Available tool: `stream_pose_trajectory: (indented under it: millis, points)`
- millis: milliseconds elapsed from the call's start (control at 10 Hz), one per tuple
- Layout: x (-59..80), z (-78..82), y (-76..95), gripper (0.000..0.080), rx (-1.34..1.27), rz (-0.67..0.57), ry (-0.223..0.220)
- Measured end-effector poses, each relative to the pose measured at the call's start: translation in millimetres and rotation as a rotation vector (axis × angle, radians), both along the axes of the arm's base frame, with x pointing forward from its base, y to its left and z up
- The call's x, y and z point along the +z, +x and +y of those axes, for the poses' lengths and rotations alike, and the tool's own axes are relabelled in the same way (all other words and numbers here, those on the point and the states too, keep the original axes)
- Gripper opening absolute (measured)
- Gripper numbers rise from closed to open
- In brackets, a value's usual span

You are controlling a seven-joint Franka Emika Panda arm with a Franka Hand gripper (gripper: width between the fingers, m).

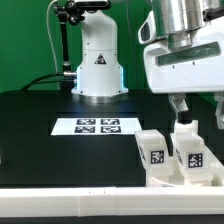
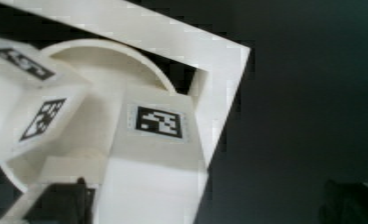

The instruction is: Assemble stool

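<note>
I have the gripper (image 1: 184, 108) hanging with its jaws spread and nothing between them, directly over a stool leg (image 1: 189, 147) standing upright at the exterior view's lower right. Another leg (image 1: 153, 150) stands just beside it, both apparently seated on the seat (image 2: 96, 80), which rests against the L-shaped bar (image 2: 213, 70). My worry: if I lift or shift sideways carelessly, a fingertip could catch the leg and tip or unseat it, since I can't tell how firmly it is fixed. The third leg isn't clearly visible. No containers are in view; the marker board (image 1: 97, 126) lies on the table (image 1: 40, 140)
</note>
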State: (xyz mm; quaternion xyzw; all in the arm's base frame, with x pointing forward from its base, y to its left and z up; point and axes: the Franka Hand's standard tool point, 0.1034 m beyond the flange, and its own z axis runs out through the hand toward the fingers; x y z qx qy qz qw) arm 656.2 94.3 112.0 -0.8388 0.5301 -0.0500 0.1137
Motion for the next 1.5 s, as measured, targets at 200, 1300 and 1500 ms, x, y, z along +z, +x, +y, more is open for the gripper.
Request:
stream_pose_trajectory:
  millis: [200, 1300, 1500]
  points:
    - [0.5, -1.6, 0.8, 0.0649, 0.256, -0.035, -0.060]
    - [2.7, -11.3, 10.0, 0.0649, 1.324, -0.108, -0.323]
    - [2.4, -10.0, 9.1, 0.0649, 1.457, -0.108, -0.353]
